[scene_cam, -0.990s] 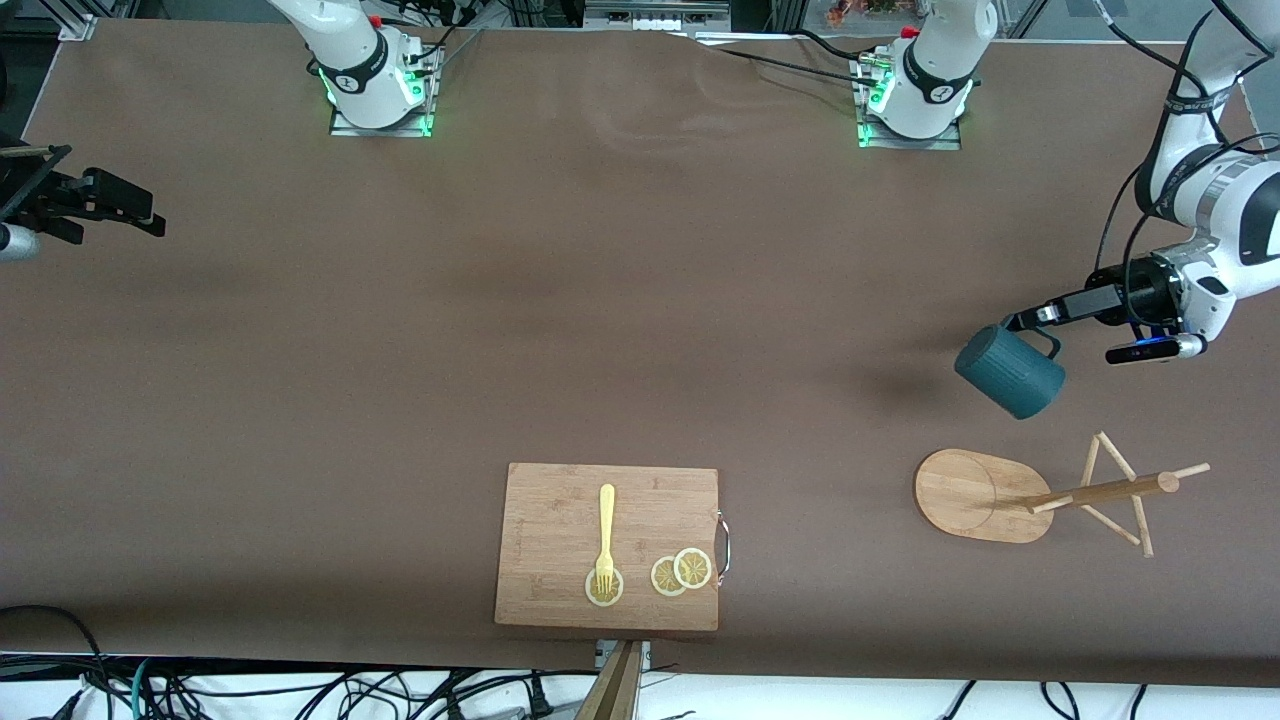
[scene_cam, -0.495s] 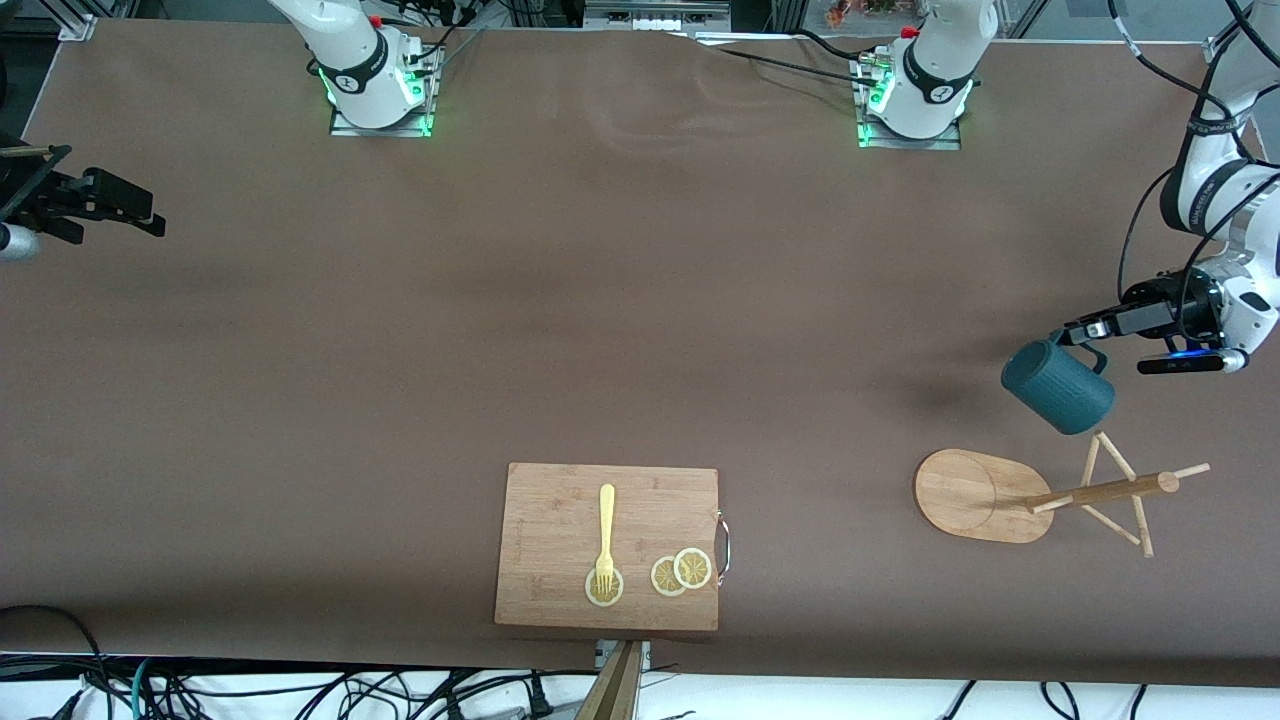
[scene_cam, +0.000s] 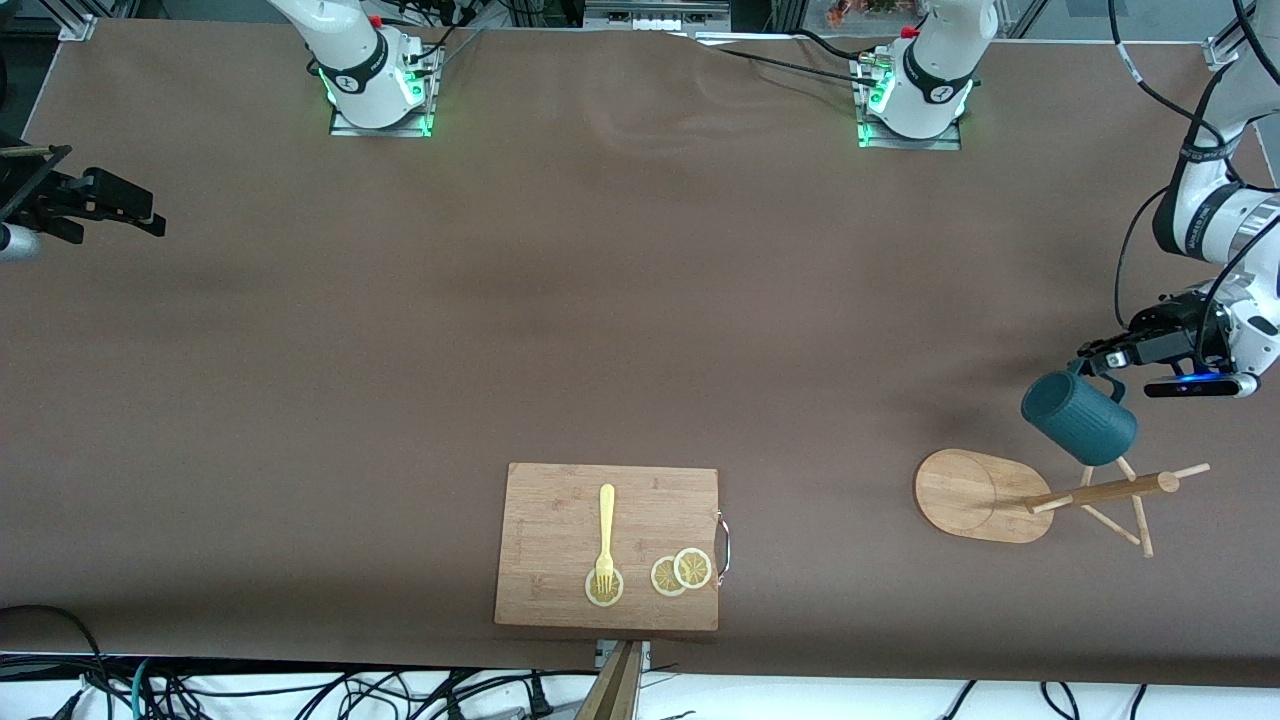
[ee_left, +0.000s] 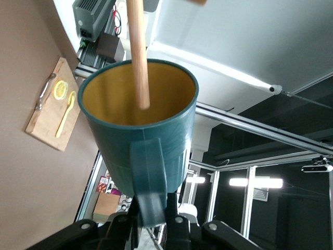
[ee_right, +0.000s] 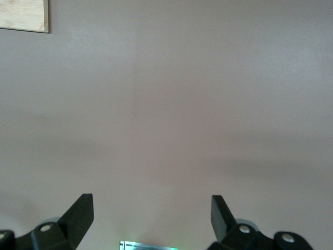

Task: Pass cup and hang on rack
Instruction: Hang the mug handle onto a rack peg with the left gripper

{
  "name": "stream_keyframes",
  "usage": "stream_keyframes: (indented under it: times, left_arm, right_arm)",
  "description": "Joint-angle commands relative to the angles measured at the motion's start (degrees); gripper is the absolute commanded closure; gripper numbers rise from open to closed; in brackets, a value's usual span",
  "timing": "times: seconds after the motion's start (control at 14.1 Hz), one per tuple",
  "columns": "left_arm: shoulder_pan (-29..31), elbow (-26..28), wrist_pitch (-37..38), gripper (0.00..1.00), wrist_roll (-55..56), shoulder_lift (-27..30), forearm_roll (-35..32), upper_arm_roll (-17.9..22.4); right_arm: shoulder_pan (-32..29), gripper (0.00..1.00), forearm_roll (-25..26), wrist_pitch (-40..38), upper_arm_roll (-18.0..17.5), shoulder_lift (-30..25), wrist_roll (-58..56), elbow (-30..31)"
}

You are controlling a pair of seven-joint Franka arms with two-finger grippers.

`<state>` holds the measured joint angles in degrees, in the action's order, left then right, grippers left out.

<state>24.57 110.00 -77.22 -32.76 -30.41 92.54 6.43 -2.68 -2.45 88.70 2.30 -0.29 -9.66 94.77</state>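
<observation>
Front: left claw [scene_cam: 1098, 357] clamped on cup [scene_cam: 1079, 418] handle, cup tilted in the air over the rack [scene_cam: 1040, 493] pegs at the left arm's end of the bench [scene_cam: 640, 300]. Right claw [scene_cam: 150, 218] waits over the right arm's end.

Left wrist: peg [ee_left: 138, 52] crosses the cup [ee_left: 141, 133] mouth; fingers [ee_left: 174, 221] pinch the handle.

Right wrist: right claw [ee_right: 152, 213] released, over bare bench [ee_right: 166, 104].

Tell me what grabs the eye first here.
The left gripper is shut on the handle of the teal cup, tipped over the wooden mug rack at the left arm's end. The right gripper waits open at the other end. A yellow fork lies on the cutting board.
</observation>
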Motion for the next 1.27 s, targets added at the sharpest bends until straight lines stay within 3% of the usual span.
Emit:
stream_keyframes:
  times: [0.0,1.13,1.2]
  left_arm:
    - [0.30,-4.00,1.28,1.00,2.09,-2.54,1.86,-0.63]
    - [2.15,-7.96,4.27,1.00,1.47,-9.84,5.29,-0.63]
    - [2.15,-8.05,4.36,0.96,1.30,-10.10,5.55,-0.63]
  right_arm:
    - [-0.04,0.00,-0.97,-1.07,-0.02,0.38,0.61,-1.17]
    - [-0.04,0.00,-0.97,-0.99,-0.02,0.38,0.35,-1.17]
    - [-0.04,0.00,-0.97,-0.99,-0.02,0.38,0.35,-1.17]
